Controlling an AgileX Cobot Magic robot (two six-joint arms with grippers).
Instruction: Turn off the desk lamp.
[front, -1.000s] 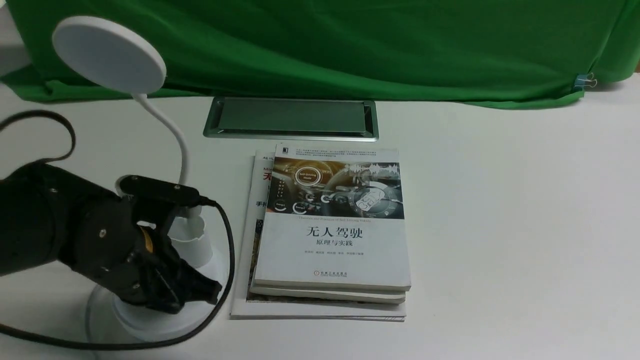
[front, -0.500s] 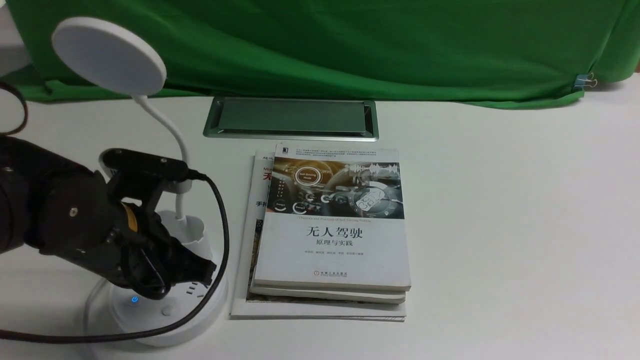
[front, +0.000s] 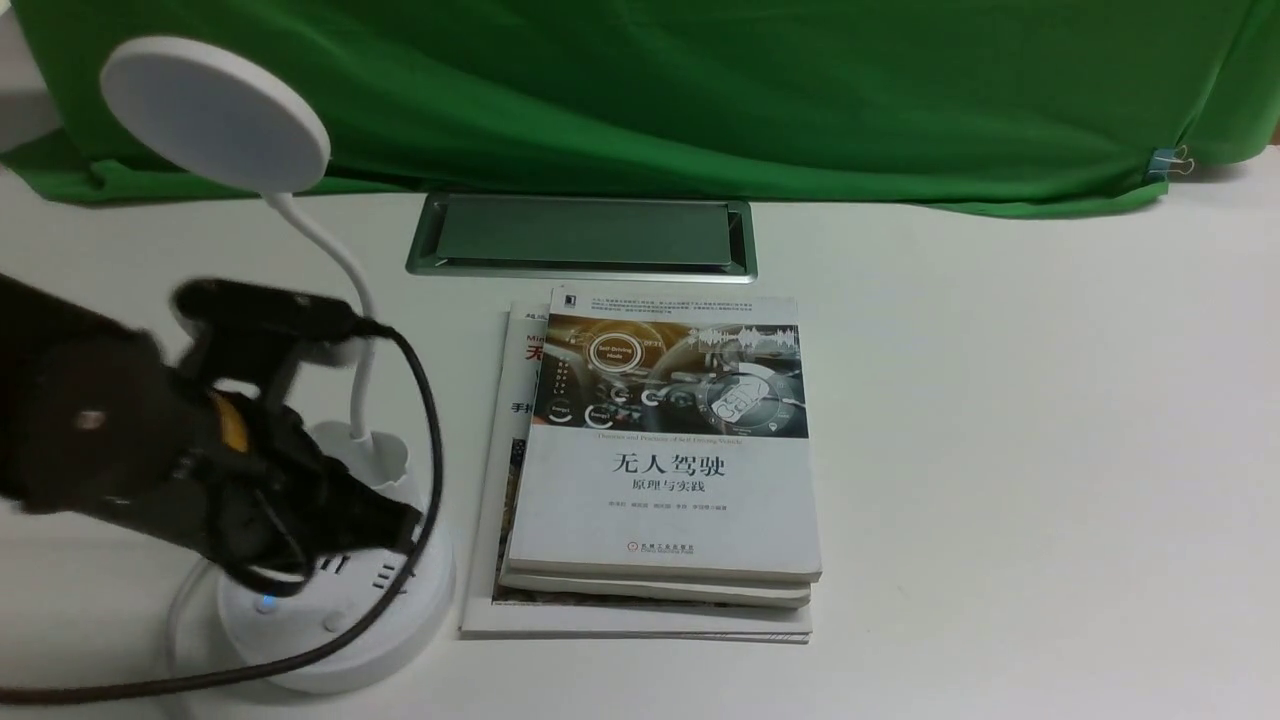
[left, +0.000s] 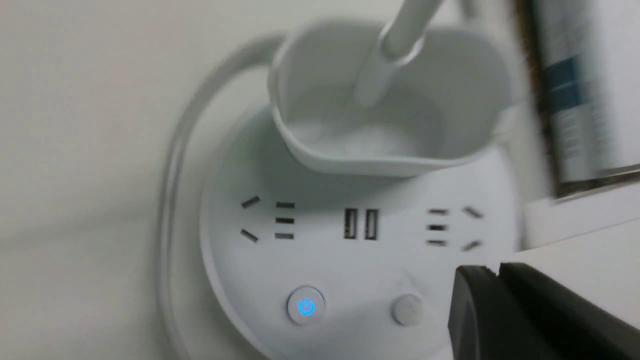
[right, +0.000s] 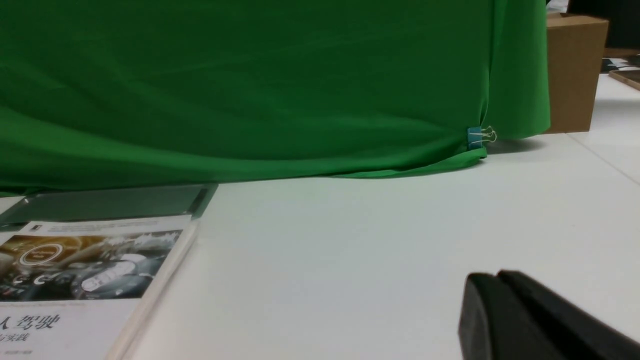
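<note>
Down at lower left of the frame, hovering with black left gripper (front: 398, 522) fingers (left: 525, 315) together, holding nothing, just above the round socketed base of the white disc-headed desk lamp (front: 385, 622).

desk lamp (front: 215, 115): smooth white plastic | backdrop (front: 700, 90): green cloth | book (front: 665, 500): glossy paper | hatch frame (front: 580, 268): brushed metal

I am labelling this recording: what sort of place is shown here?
Probably an office or lab desk staged for filming: a metal cable hatch set in the white table, a desk lamp beside stacked books, and a green cloth backdrop.
</note>
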